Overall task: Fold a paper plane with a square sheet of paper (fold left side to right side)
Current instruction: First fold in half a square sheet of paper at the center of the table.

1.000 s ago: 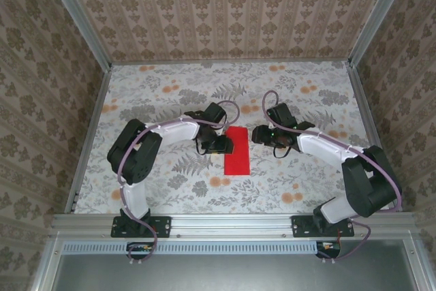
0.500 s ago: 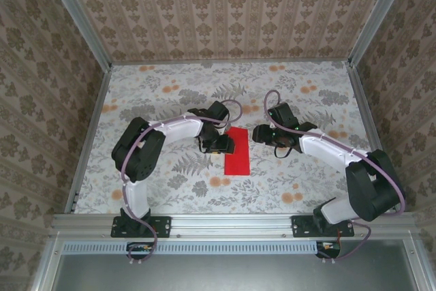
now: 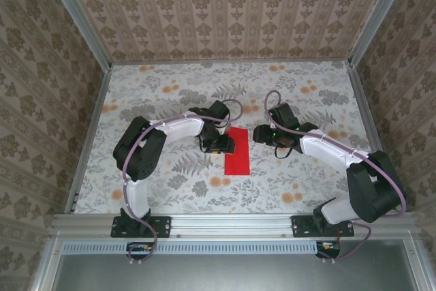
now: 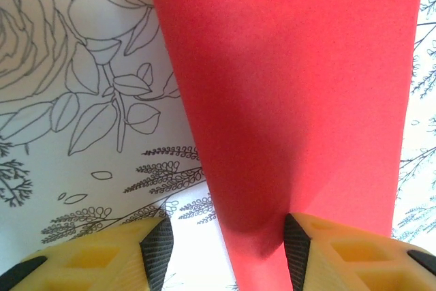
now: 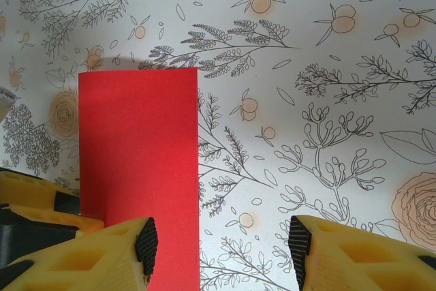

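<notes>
From above, we see the paper (image 3: 237,150) lying flat on the bench (image 3: 163,100), a narrow folded strip with its long axis running away from the bases. The left pincer (image 3: 219,142) is over the strip's left edge, and the right pincer (image 3: 263,134) is just off its right side. At the left wrist, spread jaws straddle that left edge. At the right wrist, spread, empty jaws straddle the right edge. We judge the left arm nearer.

The paper (image 3: 237,150) is plain bright red. The tablecloth (image 3: 170,93) is white with grey line-drawn leaves and ferns and pale orange flowers. The walls (image 3: 225,5) carry beige-brown damask wallpaper. The arms (image 3: 178,127) are white and black. The right gripper (image 5: 221,243) has yellow fingers (image 5: 354,257) with black pads (image 5: 298,238).
</notes>
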Action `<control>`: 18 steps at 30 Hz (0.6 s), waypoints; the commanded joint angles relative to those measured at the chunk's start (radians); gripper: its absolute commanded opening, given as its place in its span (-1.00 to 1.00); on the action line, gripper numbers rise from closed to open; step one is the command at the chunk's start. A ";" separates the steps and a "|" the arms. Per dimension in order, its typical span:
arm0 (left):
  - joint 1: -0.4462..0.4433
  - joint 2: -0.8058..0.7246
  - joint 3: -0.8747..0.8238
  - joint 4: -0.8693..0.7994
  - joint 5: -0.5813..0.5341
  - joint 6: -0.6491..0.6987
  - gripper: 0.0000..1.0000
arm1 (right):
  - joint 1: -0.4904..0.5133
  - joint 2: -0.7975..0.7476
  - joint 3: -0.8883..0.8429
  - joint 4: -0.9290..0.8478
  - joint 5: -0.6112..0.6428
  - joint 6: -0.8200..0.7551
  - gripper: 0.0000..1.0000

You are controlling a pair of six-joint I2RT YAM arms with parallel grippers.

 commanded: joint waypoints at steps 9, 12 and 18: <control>-0.028 0.089 -0.015 0.016 -0.003 -0.008 0.04 | -0.003 -0.014 -0.011 -0.024 -0.003 -0.016 0.14; -0.028 0.090 -0.015 0.016 -0.003 -0.008 0.04 | -0.003 -0.009 -0.011 -0.019 -0.011 -0.014 0.14; -0.028 0.096 -0.011 0.014 0.002 -0.008 0.05 | -0.003 -0.007 -0.011 -0.018 -0.011 -0.013 0.14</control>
